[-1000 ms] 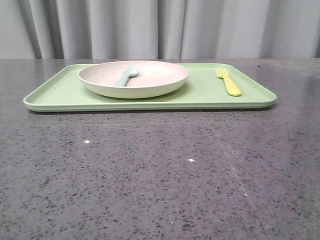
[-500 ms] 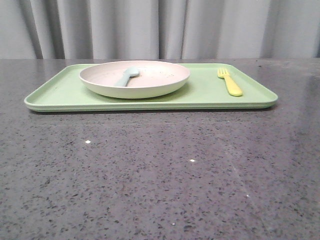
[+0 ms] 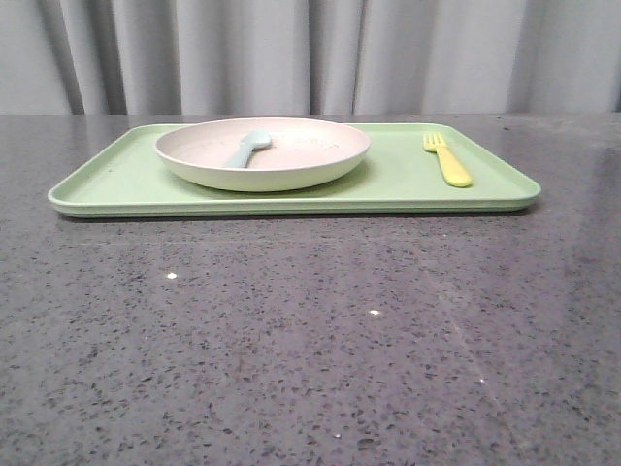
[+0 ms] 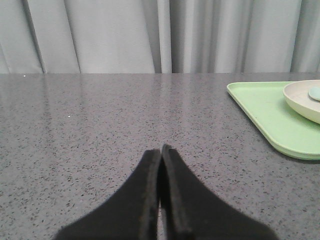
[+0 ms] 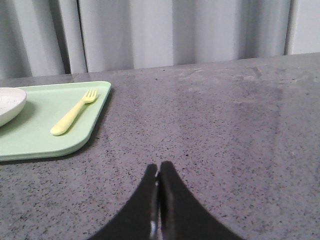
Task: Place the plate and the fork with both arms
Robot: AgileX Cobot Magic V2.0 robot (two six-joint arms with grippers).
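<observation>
Front view: you see the plate [image 3: 263, 152] on the left part of a green tray [image 3: 126, 180] on the worktop [image 3: 310, 330], a blue spoon [image 3: 246, 149] lying in it; the fork [image 3: 445, 159] lies on the tray's right part, well apart.

Left wrist view: your left hand [image 4: 160, 152] is pressed together, empty, beside the tray.

Right wrist view: your right hand [image 5: 159, 170] is likewise pressed together, near the fork.

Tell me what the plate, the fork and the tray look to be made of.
Plate: likely matte plastic, dull pink inside, cream rim, no glare. Fork: yellow plastic by its solid color and thick, soft-edged shape. Tray: probably the same matte plastic, pale green with rounded edges.
</observation>
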